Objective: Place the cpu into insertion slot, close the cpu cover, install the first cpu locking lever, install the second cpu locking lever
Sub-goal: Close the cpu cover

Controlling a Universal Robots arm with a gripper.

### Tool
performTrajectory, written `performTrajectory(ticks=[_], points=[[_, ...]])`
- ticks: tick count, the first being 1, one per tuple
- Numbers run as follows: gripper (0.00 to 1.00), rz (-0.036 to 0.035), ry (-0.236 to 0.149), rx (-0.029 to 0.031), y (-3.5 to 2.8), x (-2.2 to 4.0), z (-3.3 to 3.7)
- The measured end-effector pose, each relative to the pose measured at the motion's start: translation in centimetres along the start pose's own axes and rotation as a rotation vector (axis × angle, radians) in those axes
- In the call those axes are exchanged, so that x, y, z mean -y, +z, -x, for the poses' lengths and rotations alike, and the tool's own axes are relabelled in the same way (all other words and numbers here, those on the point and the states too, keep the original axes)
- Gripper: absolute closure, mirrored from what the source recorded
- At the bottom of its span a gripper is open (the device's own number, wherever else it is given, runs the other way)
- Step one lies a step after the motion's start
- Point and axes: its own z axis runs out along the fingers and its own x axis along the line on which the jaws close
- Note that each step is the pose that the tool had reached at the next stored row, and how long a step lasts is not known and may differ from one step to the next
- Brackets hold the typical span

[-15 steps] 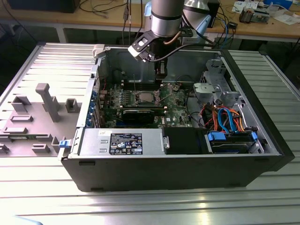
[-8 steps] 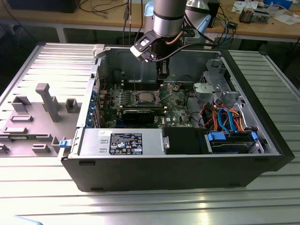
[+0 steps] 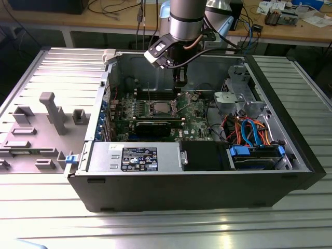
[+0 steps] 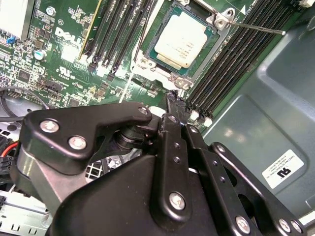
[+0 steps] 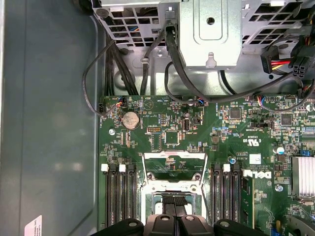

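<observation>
An open computer case [image 3: 197,181] lies on its side on the ribbed metal counter [image 3: 166,228]. Printed stickers are few: one dark label [image 3: 139,158] on the power supply in the exterior view and one white sticker [image 4: 281,169] on the case wall in the second wrist view, the fine print on both too small to make out. On the motherboard [image 5: 162,128] there is one round coin battery [image 5: 129,119]. There are also two banks of memory slots [image 5: 120,191], one on each side of the socket. The single cpu [image 4: 181,39] sits flat in the insertion slot [image 4: 149,49], silver top upward. One thin locking lever [image 4: 256,27] sticks out free past the socket's corner. The cpu cover [image 5: 173,156] stands swung up off the socket, with green board showing through its window. The one arm [image 3: 185,21] comes straight down from the exterior view's top into the case, wrist vertical. Its claw [image 4: 172,98] points down at the board just beside the socket, at the cover's end. The black fingers [image 4: 173,123] are drawn together with nothing seen between them.
</observation>
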Motion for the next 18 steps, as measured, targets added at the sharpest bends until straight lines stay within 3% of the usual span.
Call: performTrajectory(ticks=[8,18], points=[[0.89,0.0000,0.000,0.0001,0.01,-0.10,0.40],[0.89,0.0001,-0.007,0.0001,0.13,-1.90,0.43]])
